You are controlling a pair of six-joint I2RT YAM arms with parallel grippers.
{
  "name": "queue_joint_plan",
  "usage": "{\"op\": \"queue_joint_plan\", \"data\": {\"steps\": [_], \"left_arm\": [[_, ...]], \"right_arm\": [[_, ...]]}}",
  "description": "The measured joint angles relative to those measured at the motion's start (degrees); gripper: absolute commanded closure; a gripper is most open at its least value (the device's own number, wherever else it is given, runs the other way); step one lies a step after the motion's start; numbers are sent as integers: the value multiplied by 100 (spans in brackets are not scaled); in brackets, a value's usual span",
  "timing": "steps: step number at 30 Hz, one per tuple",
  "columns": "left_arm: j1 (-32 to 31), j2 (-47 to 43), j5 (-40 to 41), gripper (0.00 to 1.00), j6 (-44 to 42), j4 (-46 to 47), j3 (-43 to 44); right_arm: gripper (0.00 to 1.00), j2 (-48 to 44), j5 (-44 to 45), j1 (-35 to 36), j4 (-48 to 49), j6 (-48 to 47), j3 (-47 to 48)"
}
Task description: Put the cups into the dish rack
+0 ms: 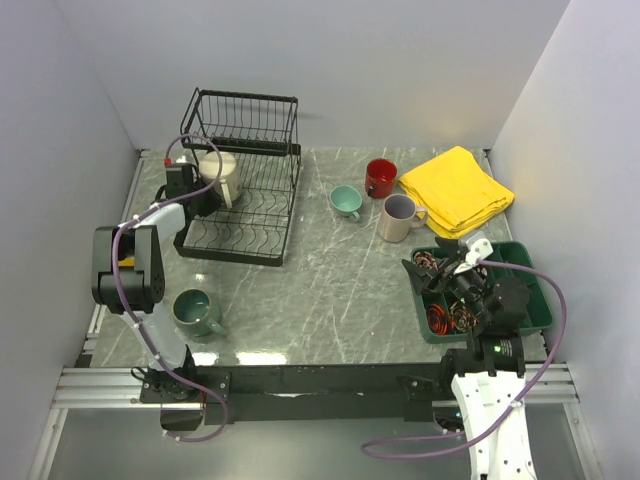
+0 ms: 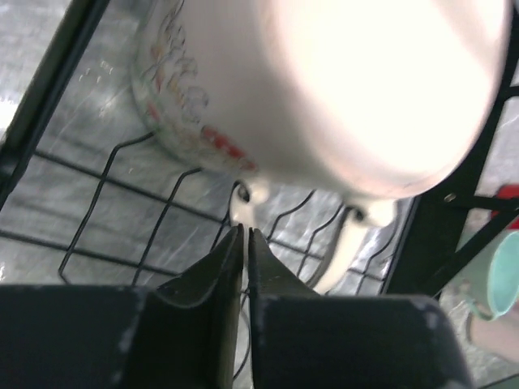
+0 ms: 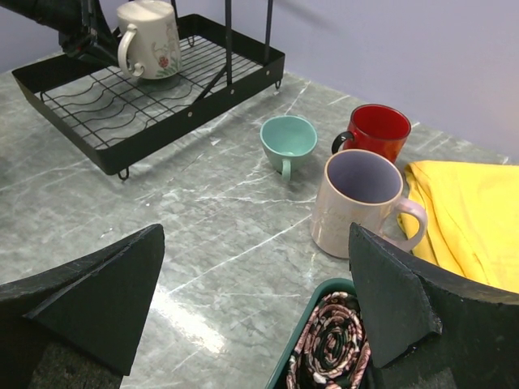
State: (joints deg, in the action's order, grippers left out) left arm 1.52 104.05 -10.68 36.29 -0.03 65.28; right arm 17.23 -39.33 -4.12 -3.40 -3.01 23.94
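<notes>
The black wire dish rack (image 1: 285, 210) (image 3: 195, 117) (image 2: 45, 93) stands at the back left. A cream mug (image 1: 218, 176) (image 2: 357, 89) (image 3: 150, 36) sits upside down in it. My left gripper (image 1: 197, 190) (image 2: 245, 233) is shut with nothing between its tips, just short of that mug's handle. On the table stand a grey-green mug (image 1: 195, 312), a small teal cup (image 1: 346, 202) (image 3: 288, 139) (image 2: 503, 271), a red mug (image 1: 380, 177) (image 3: 377, 130) and a beige mug with lilac inside (image 1: 399, 217) (image 3: 357, 207). My right gripper (image 1: 445, 262) (image 3: 259, 267) hangs open and empty near the tray's left edge.
A folded yellow cloth (image 1: 455, 188) (image 3: 470, 219) lies at the back right. A green compartmented tray (image 1: 535, 300) (image 3: 309, 301) holding rolled patterned bands (image 3: 328, 340) sits at the front right, under my right arm. White walls close in both sides.
</notes>
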Motion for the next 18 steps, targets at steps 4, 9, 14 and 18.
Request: {"op": "queue_joint_plan", "data": {"steps": [4,9,14,18], "left_arm": [[-2,0,20,80,234,291,0],[-2,48,103,80,542,444,92],[-7,343,208,80,925,654,372],[-7,533,310,80,1211,769,457]], "right_arm": [[0,-4,-24,-37,0,9,0],[0,-4,-50,-70,4,17,0],[0,-13,-63,-114,4,17,0],[0,-20,-72,-149,15,17,-2]]}}
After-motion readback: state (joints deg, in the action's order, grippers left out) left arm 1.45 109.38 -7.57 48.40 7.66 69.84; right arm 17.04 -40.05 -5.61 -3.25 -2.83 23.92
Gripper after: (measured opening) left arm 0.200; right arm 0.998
